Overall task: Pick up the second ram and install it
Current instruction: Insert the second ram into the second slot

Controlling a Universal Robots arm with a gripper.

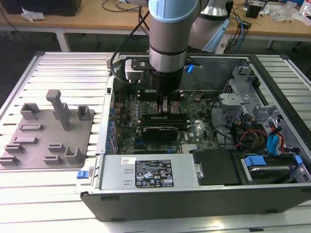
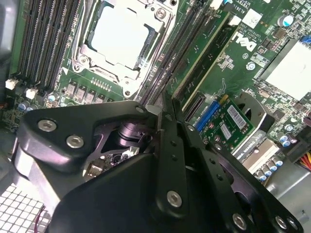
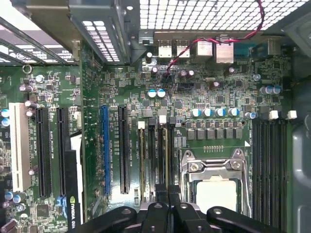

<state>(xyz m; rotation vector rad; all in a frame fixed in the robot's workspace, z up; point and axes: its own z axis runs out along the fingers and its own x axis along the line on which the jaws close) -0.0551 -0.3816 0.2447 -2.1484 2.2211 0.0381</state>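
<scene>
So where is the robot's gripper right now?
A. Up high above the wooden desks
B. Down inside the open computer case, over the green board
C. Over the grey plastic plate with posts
B. In the exterior view the gripper reaches down into the open black computer case, right over the green motherboard, well away from the grey plastic fixture plate with upright posts on the exterior view's left.
</scene>
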